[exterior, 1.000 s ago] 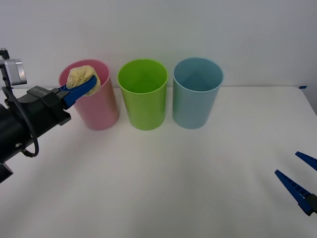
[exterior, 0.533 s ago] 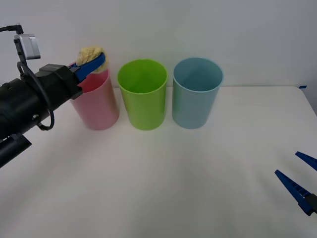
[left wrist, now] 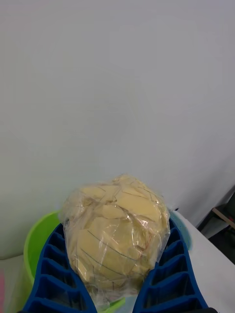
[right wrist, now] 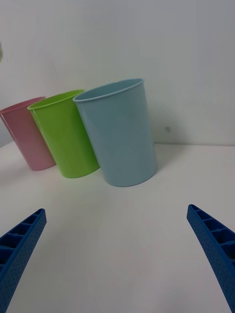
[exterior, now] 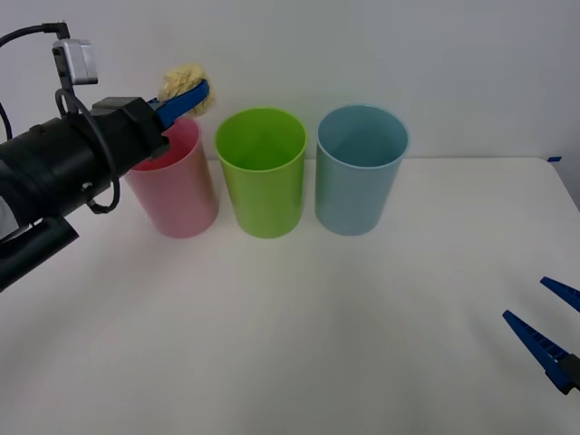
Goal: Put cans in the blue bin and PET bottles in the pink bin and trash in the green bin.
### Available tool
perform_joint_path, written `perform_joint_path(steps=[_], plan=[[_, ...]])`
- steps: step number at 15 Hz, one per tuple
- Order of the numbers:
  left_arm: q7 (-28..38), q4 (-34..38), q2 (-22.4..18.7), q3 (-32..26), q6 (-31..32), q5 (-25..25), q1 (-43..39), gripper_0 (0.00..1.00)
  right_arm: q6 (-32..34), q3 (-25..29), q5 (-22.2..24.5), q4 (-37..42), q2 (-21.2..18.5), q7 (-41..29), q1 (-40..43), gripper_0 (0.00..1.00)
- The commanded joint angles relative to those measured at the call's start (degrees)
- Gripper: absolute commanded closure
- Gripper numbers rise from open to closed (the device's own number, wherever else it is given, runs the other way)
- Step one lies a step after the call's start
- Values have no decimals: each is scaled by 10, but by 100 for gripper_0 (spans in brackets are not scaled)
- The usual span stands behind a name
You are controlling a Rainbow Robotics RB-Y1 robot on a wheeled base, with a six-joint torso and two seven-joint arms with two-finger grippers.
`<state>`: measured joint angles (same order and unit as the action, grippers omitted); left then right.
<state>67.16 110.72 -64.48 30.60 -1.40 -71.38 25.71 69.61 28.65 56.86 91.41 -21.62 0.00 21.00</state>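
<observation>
Now: left gripper (exterior: 186,98) fingers clamp trash (exterior: 184,80) above pink bin (exterior: 177,195) | right gripper (exterior: 544,326) low, fingers apart.

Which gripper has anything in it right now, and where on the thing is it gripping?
The left gripper holds the trash, its blue fingers pressing the wad's two sides, above the pink bin. The right gripper is open, holding nothing.

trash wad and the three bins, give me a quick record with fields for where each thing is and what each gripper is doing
trash: pale yellow wad, clamped in the left gripper, in the air above the pink bin's rim
pink bin: leftmost in the row, upright
green bin: middle, upright
blue bin: rightmost, upright
right gripper: open, low over the table's right side, holding nothing
table: white
</observation>
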Motion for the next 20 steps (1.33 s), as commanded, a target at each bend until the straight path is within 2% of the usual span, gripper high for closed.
perform_joint_path(steps=[1, 4, 11, 14, 20], plan=[[31, -38, 1, 59, -23, -2, 71, 100, 0, 0, 0, 0, 0, 0, 0, 0], [31, -79, 25, 90, -35, -2, 118, 100, 0, 0, 0, 0, 0, 0, 0, 0], [51, -127, 44, 94, 62, 3, 145, 100, 0, 0, 0, 0, 0, 0, 0, 0], [51, -138, 45, 96, 78, 5, 151, 100, 0, 0, 0, 0, 0, 0, 0, 0], [53, -203, 43, 195, 78, 21, 223, 100, 0, 0, 0, 0, 0, 0, 0, 0]])
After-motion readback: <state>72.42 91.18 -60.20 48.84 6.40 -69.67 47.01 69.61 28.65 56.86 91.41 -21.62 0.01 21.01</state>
